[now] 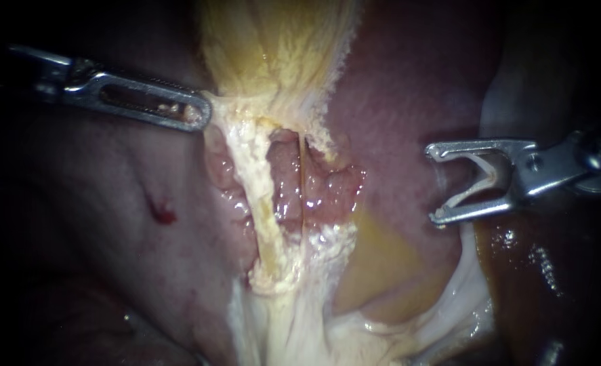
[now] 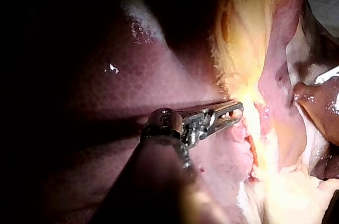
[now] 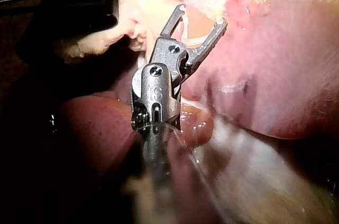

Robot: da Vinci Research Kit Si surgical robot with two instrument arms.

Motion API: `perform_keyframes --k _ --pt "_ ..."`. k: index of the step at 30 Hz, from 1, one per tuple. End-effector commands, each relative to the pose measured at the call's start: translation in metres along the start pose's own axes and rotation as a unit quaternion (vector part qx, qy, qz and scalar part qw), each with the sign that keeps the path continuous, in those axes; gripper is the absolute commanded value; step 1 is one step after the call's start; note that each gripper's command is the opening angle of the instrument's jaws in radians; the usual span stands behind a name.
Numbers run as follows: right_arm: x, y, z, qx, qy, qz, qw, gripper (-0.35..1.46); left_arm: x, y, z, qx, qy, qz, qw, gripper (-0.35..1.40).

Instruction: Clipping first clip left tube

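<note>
The hand of my right instrument (image 1: 432, 184) stands wide, its jaws apart around nothing, with a pale clip (image 1: 480, 179) seated in its throat. It hangs over the liver (image 1: 415, 88), well apart from the left tube (image 1: 263, 203), the thick yellowish strand running down from the gallbladder (image 1: 273, 47). The hand of my left instrument (image 1: 204, 112) is narrow and seems to pinch the gallbladder's pale lower edge, keeping the strands taut.

The main risk, I judge, is the thin right tube (image 1: 301, 183). It stands between the open hand and the left tube, so a straight approach could catch both in one clip. A jaw tip could also dig into the liver behind the gap between the tubes. A slip of the left hold would slacken the target.
</note>
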Motion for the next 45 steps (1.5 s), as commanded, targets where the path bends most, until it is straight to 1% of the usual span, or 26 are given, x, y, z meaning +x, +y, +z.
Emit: perform_keyframes --k 1,4,6,12,19,24,26,30,37,40,42,45 --pt "0.0 -0.0001 0.0002 0.001 0.0 0.001 1.0 0.5 0.0 0.0 0.0 0.0 0.0 0.0 1.0 -0.35" --pt "0.0001 -0.0004 0.0011 0.003 0.0 0.006 1.0 0.5 0.0 0.0 0.0 0.0 0.0 0.0 1.0 -0.35" --pt "0.0 -0.0007 0.0023 0.007 0.001 0.017 0.9998 0.5 0.0 0.0 0.0 0.0 0.0 0.0 1.0 -0.35" --pt "-0.0006 -0.0019 0.0068 0.021 0.003 0.039 0.999 0.5 0.0 -0.0001 0.0 0.0 0.0 0.0 1.0 -0.35" --pt "-0.0013 -0.003 0.0126 0.039 0.005 0.082 0.9958 0.49 0.0 -0.0001 0.0001 0.0 0.0 0.0 1.0 -0.35" --pt "-0.0019 -0.0035 0.0158 0.045 0.006 0.105 0.9934 0.49 0.0 -0.0003 0.0001 0.0 0.0 0.0 1.0 -0.35" --pt "-0.0021 -0.0035 0.017 0.046 0.005 0.115 0.9923 0.49 0.0 -0.0003 0.0001 -0.001 0.0 0.0 1.0 -0.35" --pt "-0.0028 -0.003 0.0187 0.049 0.01 0.125 0.9909 0.49 0.0 -0.0004 0.0002 -0.001 -0.001 -0.001 1.0 -0.35" --pt "-0.0042 -0.0013 0.0206 0.053 0.026 0.148 0.9872 0.49 0.0 -0.0006 0.0002 -0.002 -0.001 -0.001 1.0 -0.35" --pt "-0.0049 -0.0008 0.0216 0.061 0.032 0.154 0.9857 0.49 0.0 -0.0007 0.0003 -0.002 -0.001 -0.001 1.0 -0.35" --pt "-0.0054 -0.0005 0.0222 0.07 0.034 0.16 0.9841 0.49 0.0 -0.0007 0.0003 -0.002 -0.001 -0.001 1.0 -0.35" --pt "-0.0059 -0.0002 0.0229 0.08 0.036 0.161 0.9831 0.48 0.0 -0.0007 0.0003 -0.002 -0.001 -0.001 1.0 -0.35"
